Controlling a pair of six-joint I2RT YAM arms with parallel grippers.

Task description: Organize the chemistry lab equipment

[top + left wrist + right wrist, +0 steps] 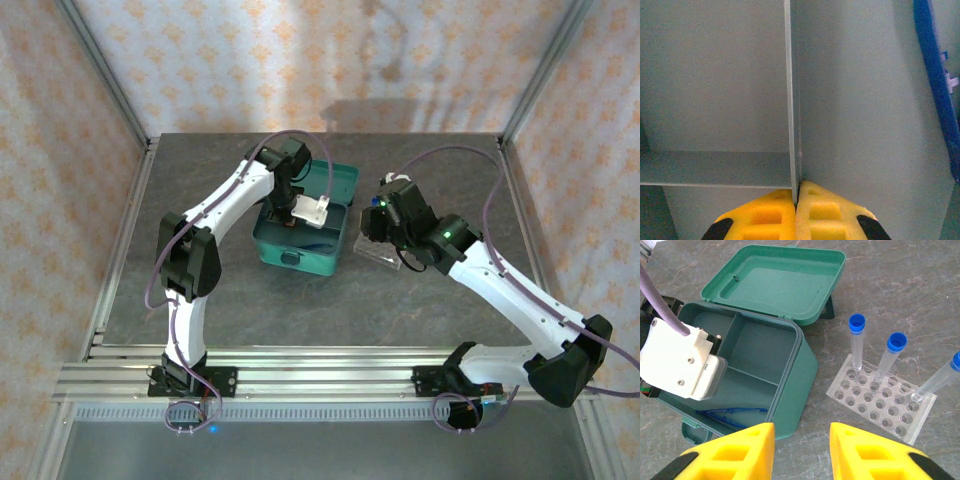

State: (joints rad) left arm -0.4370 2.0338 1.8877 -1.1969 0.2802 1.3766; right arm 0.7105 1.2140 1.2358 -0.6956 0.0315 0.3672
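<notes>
We judge test tubes (890, 357) in rack (880, 400) light, slick, breakable: grasp mid-barrel below cap | right gripper (801, 435) near rack, part-open, empty | left gripper (796, 200) closed inside teal case (805, 370) beside rack

3 test tubes (886, 362) stand in the rack (865, 405), right of the case (795, 385).

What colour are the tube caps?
Blue. The caps on the slim clear test tubes show best in the right wrist view.
</notes>
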